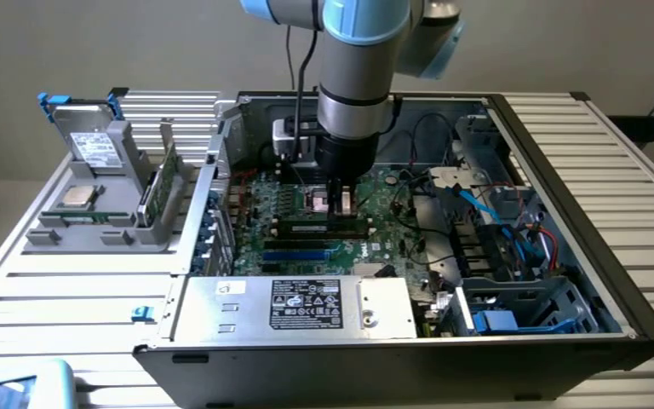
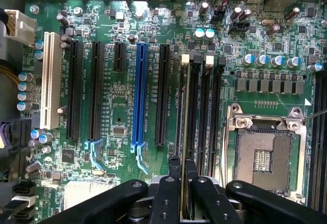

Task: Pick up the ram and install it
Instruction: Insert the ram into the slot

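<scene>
The ram [image 2: 186, 111] was pinched edge-on by the tool [image 2: 183, 163], its long axis laid along the memory slots [image 2: 204, 116]. In the exterior view it was held at 12 o'clock from the power supply [image 1: 304, 305], mostly visible; seating could not be judged.

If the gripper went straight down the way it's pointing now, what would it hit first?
Probably the black memory slots on the motherboard. The gripper points down at them, fingers closed on the ram, which runs edge-on along one slot. The gap between ram and slot is unclear.
</scene>
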Action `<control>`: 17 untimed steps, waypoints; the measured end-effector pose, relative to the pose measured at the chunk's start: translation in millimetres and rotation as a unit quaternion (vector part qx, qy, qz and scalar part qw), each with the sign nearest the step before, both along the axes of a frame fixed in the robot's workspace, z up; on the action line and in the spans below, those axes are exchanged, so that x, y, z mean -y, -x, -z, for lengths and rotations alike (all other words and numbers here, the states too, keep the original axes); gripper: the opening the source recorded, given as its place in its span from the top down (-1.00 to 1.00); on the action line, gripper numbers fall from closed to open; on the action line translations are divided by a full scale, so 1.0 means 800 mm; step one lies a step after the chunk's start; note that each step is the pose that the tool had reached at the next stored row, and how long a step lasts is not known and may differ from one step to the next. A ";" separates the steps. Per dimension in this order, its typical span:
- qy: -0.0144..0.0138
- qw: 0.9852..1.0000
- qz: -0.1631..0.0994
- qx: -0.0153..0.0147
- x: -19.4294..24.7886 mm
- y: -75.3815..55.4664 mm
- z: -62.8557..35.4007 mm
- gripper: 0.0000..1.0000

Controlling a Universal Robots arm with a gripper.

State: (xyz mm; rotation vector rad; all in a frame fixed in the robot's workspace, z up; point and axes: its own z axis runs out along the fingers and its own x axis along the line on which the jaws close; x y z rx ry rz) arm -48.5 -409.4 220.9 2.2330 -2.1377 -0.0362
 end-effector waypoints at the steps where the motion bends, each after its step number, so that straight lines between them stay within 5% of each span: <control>1: 0.000 1.000 0.000 0.000 0.0000 0.000 0.000 0.69; 9: 0.000 1.000 0.000 0.000 0.0000 -0.005 -0.003 0.53; 17: 0.000 1.000 0.000 0.000 -0.0001 -0.027 -0.037 0.53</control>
